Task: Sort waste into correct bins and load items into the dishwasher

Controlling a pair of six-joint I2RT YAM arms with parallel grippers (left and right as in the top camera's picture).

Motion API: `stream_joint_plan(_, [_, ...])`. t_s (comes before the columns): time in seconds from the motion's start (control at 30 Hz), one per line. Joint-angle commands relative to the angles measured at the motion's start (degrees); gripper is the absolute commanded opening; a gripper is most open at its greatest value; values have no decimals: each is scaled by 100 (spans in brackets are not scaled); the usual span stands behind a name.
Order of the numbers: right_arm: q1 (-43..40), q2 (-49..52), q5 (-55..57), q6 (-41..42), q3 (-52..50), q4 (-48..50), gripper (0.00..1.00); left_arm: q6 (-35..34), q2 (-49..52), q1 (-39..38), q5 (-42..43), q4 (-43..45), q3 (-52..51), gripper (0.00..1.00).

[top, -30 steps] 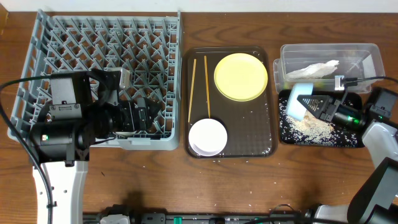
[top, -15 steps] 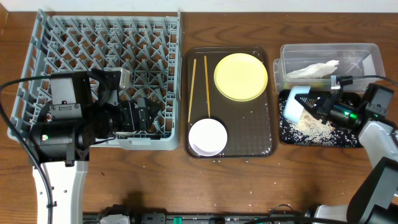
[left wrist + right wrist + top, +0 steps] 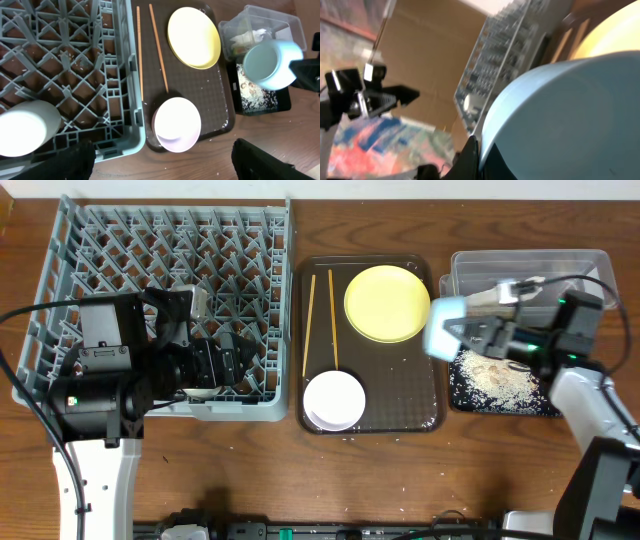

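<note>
Has carried the light blue bowl [image 3: 445, 327] left off the black tray [image 3: 520, 412], rice scraps [image 3: 500, 380] left behind. Grips its rim in the right end effector [image 3: 468, 330], above the right edge of the brown serving tray [image 3: 400, 400], just beside the yellow plate [image 3: 387, 302]. Further left: chopsticks [image 3: 310, 325], white bowl [image 3: 333, 400]. Over the rack [image 3: 150, 240], left end effector [image 3: 238, 360] spread wide, near the white cup [image 3: 27, 127].

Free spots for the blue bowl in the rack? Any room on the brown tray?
Rack: back rows and right edge are bare pegs; front is crowded by the left gripper and a cup. Brown tray: bare patch between plate and white bowl, right of the chopsticks. Right gripper holds the blue bowl.
</note>
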Motion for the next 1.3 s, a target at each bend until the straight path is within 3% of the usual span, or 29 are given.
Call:
stream_joint_plan(0.0, [739,-350,693,387,48,-37,1,-179,9,20,83,22,52,86])
stream_joint_plan(0.1, [1596,-529,2612,372,48,-669,1,-179,9,20,81,20,52,84])
stream_joint_plan(0.27, [3187,-555,7287,251,48,-1770,1,-177,9,20,79,20,52,83])
stream_joint_plan(0.43, [4330,-549,9162,-264,48,-1832,1,-177,9,20,79,59,52,83])
stream_joint_plan(0.73, [4723,-254,9353,-348,44,-2142,3,-177,50,-177,79,636,52,83])
stream_joint_plan(0.77, [4704,-249,9348,-348,44,-2155,13,-175,76,-273,76,745,52,83])
stream_joint_plan(0.83, [4680,-323,9265,-348,74,-2151,52,-181,162,-525,57,973,52,83])
stream_joint_plan(0.9, [4664,-444,9042,-348,144,-2149,61,-326,282,-811,-208,1191,52,81])
stream_joint_plan(1.07, [4321,-774,8214,-348,616,-2645,66,-483,726,-1530,-1963,1550,157,79])
stream_joint_plan(1.27, [3254,-868,7075,-669,1615,-3740,66,-763,1753,-2024,-2181,1633,861,78])
